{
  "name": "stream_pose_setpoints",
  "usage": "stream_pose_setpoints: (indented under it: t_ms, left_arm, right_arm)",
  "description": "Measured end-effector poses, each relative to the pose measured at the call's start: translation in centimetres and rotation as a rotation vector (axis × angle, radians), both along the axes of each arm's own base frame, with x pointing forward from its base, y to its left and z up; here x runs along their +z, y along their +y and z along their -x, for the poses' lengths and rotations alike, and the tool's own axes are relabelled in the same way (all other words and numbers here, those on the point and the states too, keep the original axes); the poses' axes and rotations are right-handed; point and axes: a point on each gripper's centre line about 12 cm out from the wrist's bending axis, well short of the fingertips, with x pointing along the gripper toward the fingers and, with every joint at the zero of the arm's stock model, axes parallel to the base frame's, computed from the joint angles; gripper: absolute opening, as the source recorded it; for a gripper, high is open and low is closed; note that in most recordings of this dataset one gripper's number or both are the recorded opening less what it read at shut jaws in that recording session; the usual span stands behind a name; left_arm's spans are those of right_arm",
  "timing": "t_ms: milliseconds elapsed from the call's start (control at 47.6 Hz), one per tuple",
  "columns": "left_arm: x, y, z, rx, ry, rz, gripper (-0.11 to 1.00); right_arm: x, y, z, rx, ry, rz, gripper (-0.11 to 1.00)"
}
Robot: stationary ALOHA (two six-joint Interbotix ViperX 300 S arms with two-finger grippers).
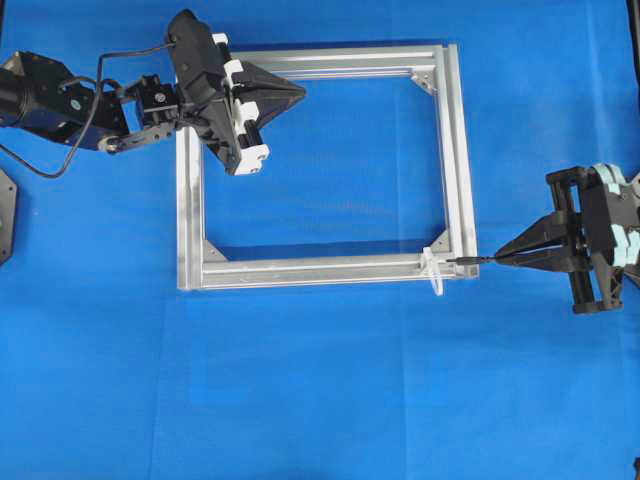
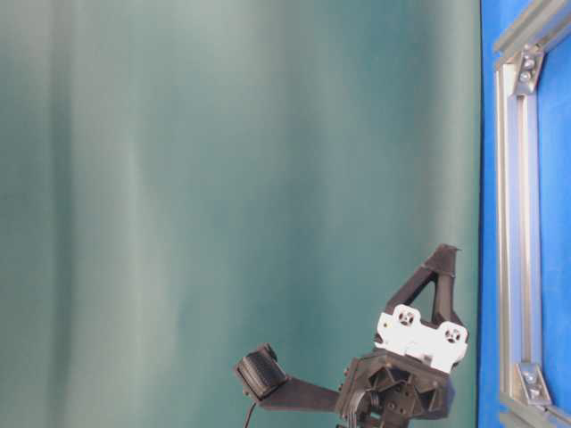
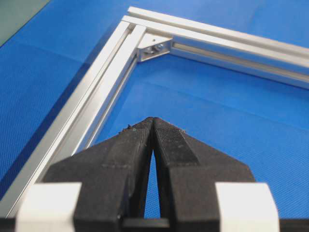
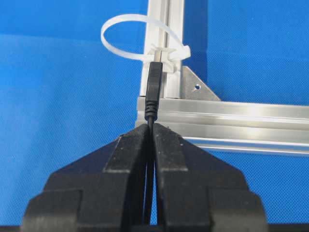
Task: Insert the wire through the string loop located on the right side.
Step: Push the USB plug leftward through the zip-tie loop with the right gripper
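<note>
From above, the right gripper [image 1: 500, 259] sits at the right edge of the picture, jaws pinched on the wire [image 1: 470, 260], whose dark plug tip points left at the lower right corner of the aluminium frame [image 1: 455, 150]. The string loop [image 1: 432, 272] hangs just off that corner, nearly touching the tip. The left gripper [image 1: 297, 90] hovers at the upper left, closed on nothing, over the frame's top rail. The table-level view shows only that left arm low in the picture, against a green backdrop, beside a frame rail on the right. The left wrist view confirms its fingers [image 3: 133, 145] pressed together, empty, with a frame corner ahead. The right wrist view shows the plug standing up from the closed jaws at centre, its end just under the loop's clasp on the frame, the loop opening off to the upper left. I judge the wire light and limp, so gripping just behind the stiff plug is sensible; the loop looks springy and likely to deflect.
</note>
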Motion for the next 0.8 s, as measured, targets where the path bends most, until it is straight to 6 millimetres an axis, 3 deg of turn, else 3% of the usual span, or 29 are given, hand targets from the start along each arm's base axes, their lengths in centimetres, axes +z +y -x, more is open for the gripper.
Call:
stream_pose_setpoints:
  t_ms: [526,799]
  left_arm:
    - [0.0,0.0,0.0,0.000,-0.001,0.001,0.00]
    - [0.0,0.0,0.0,-0.001,-0.001,-0.001,0.00]
  right_arm:
    - [0.1,0.0,-0.1,-0.001,-0.008,0.000,-0.03]
    - [-0.6,0.0,-1.2,-0.013,-0.028,0.007,-0.03]
